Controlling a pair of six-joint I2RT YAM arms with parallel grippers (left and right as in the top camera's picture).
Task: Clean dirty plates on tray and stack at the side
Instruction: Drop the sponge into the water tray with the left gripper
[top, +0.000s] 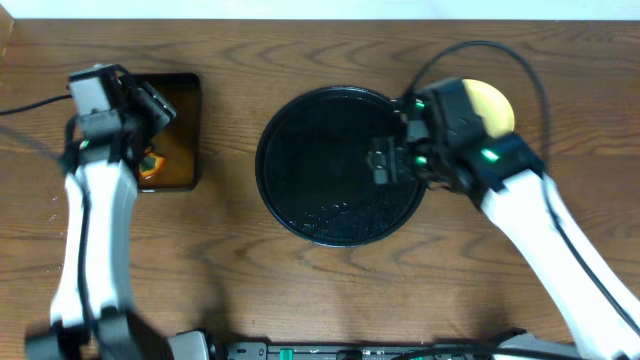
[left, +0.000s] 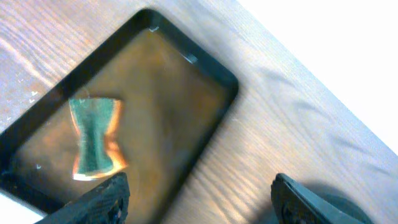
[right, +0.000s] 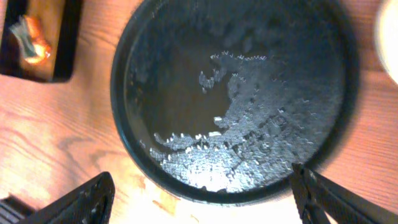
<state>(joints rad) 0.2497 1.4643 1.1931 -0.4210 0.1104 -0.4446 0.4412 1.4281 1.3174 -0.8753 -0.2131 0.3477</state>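
The large round black tray (top: 300, 190) sits mid-table, wet and glossy, with no plate on it (right: 186, 74). A pale yellow plate (top: 497, 104) lies just right of the tray, half hidden under my right arm; its pale edge (right: 390, 37) shows in the right wrist view. My right gripper (top: 382, 162) hovers open over the tray's right part, its jaws (right: 202, 199) wide apart with nothing between them. At the far left, my left gripper (top: 150, 108) (left: 199, 199) is open and empty above a small tray's edge.
A small rectangular black tray (top: 188, 95) (left: 214, 68) of brown liquid stands at the left. A green and orange sponge (left: 94, 137) (top: 150, 165) lies in it. Bare wooden table lies between the two trays and along the front edge.
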